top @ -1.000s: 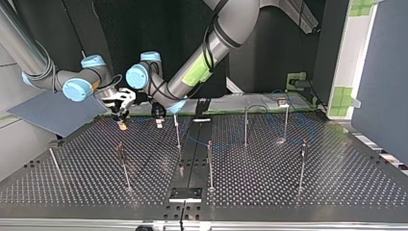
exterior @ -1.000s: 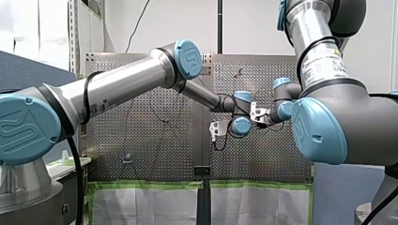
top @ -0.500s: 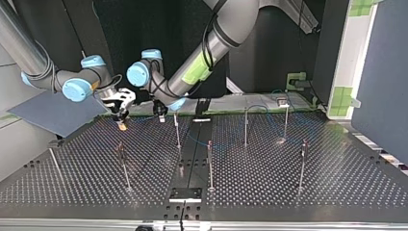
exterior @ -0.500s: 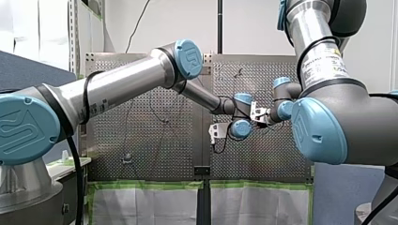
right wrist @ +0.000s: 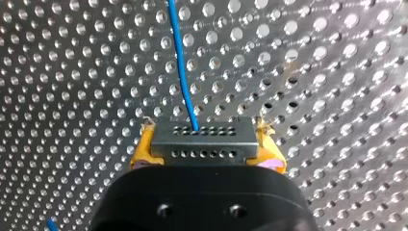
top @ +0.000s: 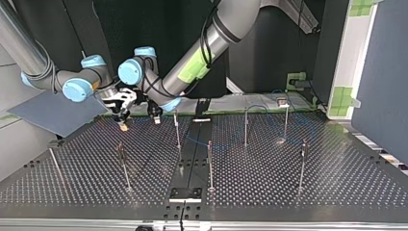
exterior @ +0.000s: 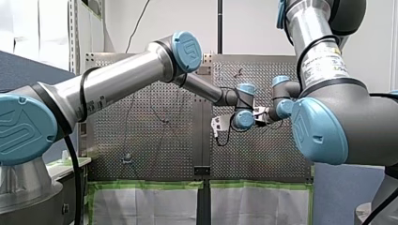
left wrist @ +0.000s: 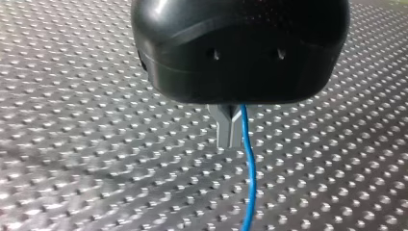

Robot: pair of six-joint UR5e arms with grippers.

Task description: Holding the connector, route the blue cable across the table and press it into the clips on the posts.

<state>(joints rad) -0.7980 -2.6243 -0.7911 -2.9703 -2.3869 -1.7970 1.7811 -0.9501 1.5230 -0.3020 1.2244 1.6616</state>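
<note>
Status: right pincer (right wrist: 204, 144) is clamped on the connector (right wrist: 202, 139), 1 yellow pad (right wrist: 144, 150) each side, block sitting square between them. The blue cable (right wrist: 179, 62) exits the connector's far face and runs straight ahead of that pincer. The left pincer (left wrist: 230, 131) is narrow: metal fingers (left wrist: 222, 129) pinched together, cable at 1 edge of the pinch, not centred. From there the cable trails on ahead over the table (left wrist: 72, 120).

Risks, my read:
- Edge grip on the left: any sideways pull could pop the cable out of the fingers, leaving nothing to guide it into a clip.
- If the left grip is tight rather than sliding, tension between the 2 pincers could cock the connector in the pads or drag it out.
- Top view has both pincers just beside each other. There's little margin, so they could clash on the next reach.
- The nearest post (top: 177, 131) is just beside the left pincer, so slack could snag its shaft instead of seating on top.

Views: the wrist views give the 2 grips but no post. The top view gives the posts and pincer spacing, but the cable is only a faint line and the clips are too small to judge. In the front view, both grips are too small to judge.
</note>
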